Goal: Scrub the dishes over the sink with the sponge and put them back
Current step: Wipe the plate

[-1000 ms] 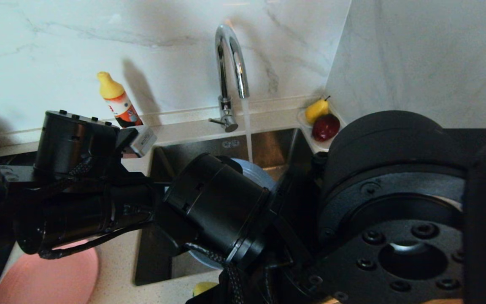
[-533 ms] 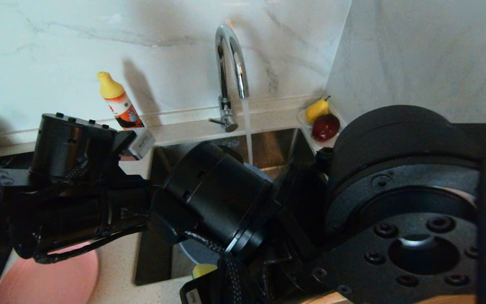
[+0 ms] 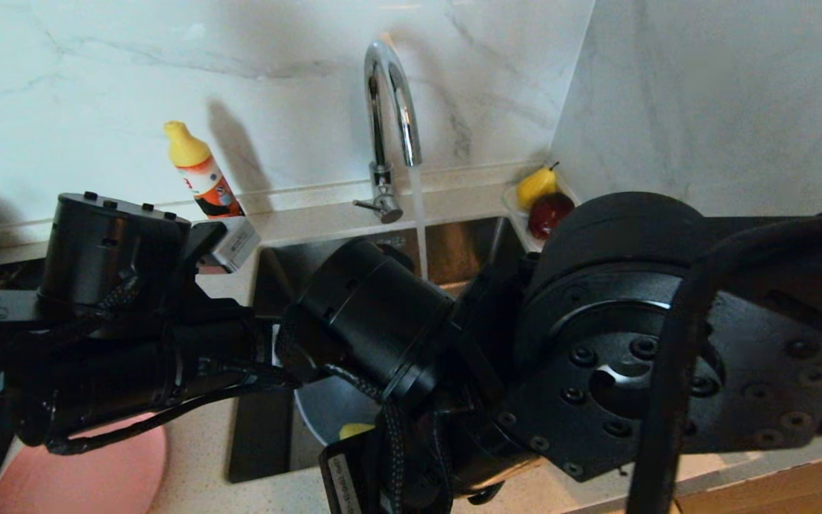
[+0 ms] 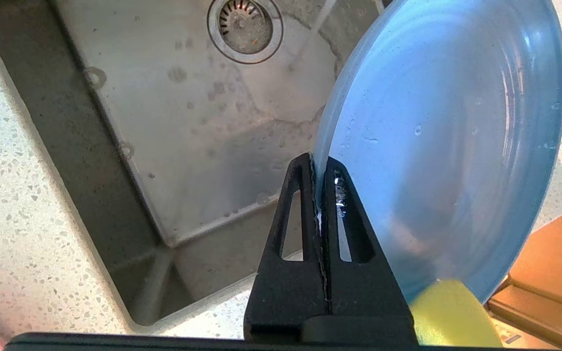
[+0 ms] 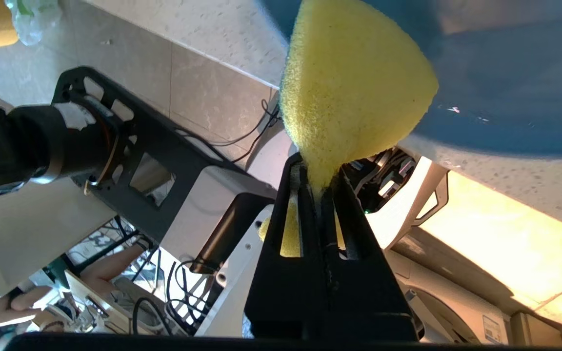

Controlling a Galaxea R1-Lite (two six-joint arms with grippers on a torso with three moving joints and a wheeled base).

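holding the round light-blue plate (image 4: 437, 146) on edge over the steel sink (image 4: 173, 122), left pincer (image 4: 321, 168) clamped on its rim, so my right pincer (image 5: 321, 183), squeezing the yellow sponge (image 5: 354, 92), can scrub it.

Speckled counter (image 3: 204, 442) around the sunken sink (image 3: 468, 243), pink plate (image 3: 83, 475) at its near left edge, soap bottle (image 3: 200, 175) along the back edge, fruit saucer (image 3: 543, 246) in the back right corner

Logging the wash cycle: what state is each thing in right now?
Tap: running.
Light-blue plate: held on edge over the sink, wet.
Sponge: squeezed, against the plate.
Left gripper: shut on the plate's rim.
Right gripper: shut on the sponge.
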